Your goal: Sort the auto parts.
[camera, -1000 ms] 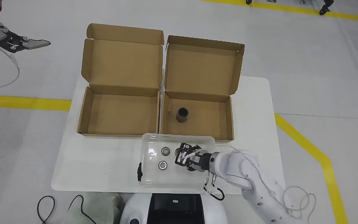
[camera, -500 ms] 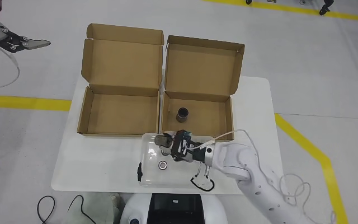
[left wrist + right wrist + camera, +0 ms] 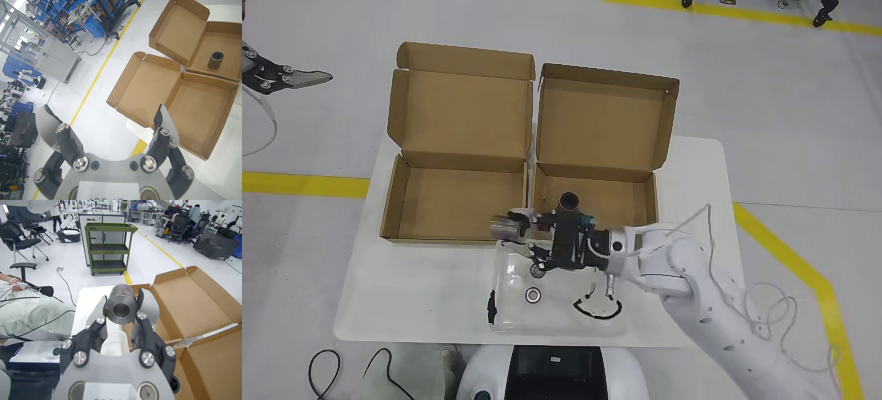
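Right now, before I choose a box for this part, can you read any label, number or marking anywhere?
Nothing can be read.
White label below the left gripper: cut off at the edge, unreadable.
White label below the right gripper: cut off too.
Small plate on the green cart: too small.
Cardboard boxes and the held metal cylinder: no print visible.

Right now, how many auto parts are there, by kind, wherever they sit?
Metal cylinders: 2, one in the right claw, one standing in a cardboard box.
Ring bearings: 2, one in plain sight, one just below the claw, both in the clear tray.
Total: 4 parts.
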Robot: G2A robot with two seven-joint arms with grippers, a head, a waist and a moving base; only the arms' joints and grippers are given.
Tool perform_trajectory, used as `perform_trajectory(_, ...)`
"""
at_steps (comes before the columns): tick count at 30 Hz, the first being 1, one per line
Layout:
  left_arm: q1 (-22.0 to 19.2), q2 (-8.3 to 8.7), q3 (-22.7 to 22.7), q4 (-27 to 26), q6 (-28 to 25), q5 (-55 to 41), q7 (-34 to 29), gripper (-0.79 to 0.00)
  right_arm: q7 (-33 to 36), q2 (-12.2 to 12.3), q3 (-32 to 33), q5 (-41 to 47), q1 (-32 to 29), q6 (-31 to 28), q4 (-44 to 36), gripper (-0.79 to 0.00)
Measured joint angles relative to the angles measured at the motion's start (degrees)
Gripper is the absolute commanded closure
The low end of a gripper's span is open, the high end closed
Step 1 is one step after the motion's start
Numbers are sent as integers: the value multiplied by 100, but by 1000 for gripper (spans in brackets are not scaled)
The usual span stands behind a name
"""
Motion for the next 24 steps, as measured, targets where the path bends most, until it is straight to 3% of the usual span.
perform_trajectory(12,0,0,0,0,0,0,0,-785,-874,-146,77,725,634,-386,205,0)
perform_trajectory(24,0,0,0,0,0,0,0,-785,-1731,-173,439,402,514,-394,-62,0)
